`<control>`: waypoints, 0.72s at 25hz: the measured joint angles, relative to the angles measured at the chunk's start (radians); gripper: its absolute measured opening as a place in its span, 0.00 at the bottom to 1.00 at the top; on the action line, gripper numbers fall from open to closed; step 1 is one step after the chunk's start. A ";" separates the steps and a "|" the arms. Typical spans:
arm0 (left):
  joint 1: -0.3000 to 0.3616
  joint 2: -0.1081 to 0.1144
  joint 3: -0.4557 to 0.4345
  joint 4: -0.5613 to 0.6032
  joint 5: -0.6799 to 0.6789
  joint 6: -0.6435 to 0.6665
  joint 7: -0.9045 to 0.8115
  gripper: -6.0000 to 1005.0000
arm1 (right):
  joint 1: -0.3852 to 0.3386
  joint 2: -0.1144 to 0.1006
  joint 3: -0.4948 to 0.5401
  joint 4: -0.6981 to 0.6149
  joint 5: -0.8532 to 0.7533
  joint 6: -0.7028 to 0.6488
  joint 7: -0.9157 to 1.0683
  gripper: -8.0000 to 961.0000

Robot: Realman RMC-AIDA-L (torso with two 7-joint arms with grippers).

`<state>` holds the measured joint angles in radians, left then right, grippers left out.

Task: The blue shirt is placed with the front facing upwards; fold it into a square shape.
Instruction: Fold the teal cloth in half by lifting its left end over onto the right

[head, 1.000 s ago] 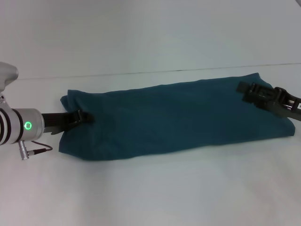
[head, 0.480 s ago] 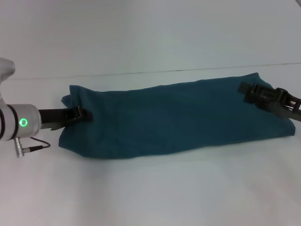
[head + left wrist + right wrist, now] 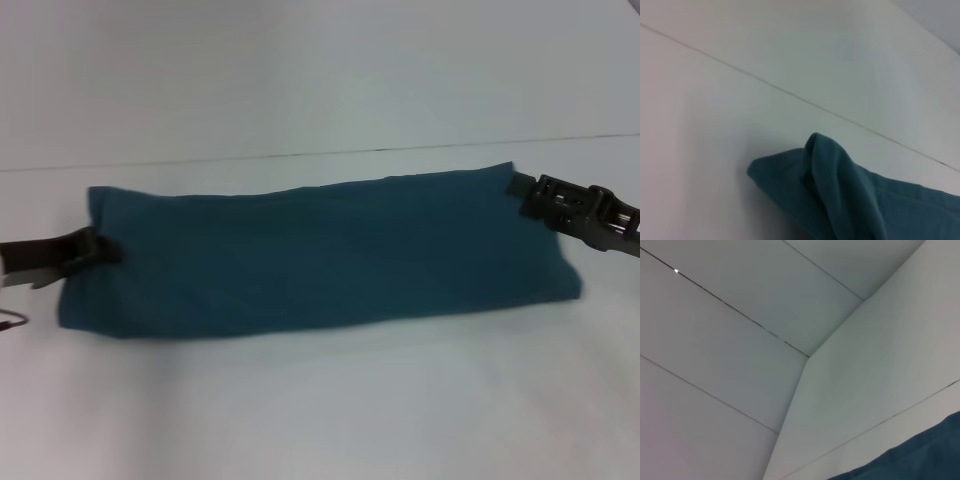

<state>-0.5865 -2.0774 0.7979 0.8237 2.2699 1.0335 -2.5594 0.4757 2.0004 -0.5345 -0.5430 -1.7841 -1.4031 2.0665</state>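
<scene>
You had the blue shirt (image 3: 310,255) lying as a long folded band across the white table (image 3: 320,410). Your left gripper (image 3: 100,247) pinched its left end; your right gripper was open and held no cloth. Best kept both ends level and taut once both are held.

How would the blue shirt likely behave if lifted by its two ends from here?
Probably floppy: the blue shirt lies flat in a long folded band, and its end bunches into soft ridges at the left end effector. It would likely sag in the middle. Its matte weave suggests it won't slip easily from the left end effector.
</scene>
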 joint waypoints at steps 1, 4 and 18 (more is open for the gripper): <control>0.002 0.004 -0.019 0.000 0.016 0.001 0.002 0.09 | 0.000 0.000 0.001 0.000 0.000 0.000 0.000 0.73; 0.001 0.016 -0.069 0.002 0.085 0.002 0.004 0.09 | 0.001 0.000 0.002 0.000 0.000 -0.001 0.000 0.73; -0.022 0.038 -0.133 0.087 0.320 -0.026 0.002 0.09 | 0.000 -0.003 0.013 0.000 0.000 0.005 -0.005 0.73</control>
<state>-0.6086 -2.0391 0.6653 0.9105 2.5897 1.0074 -2.5572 0.4755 1.9972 -0.5212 -0.5430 -1.7841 -1.3983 2.0615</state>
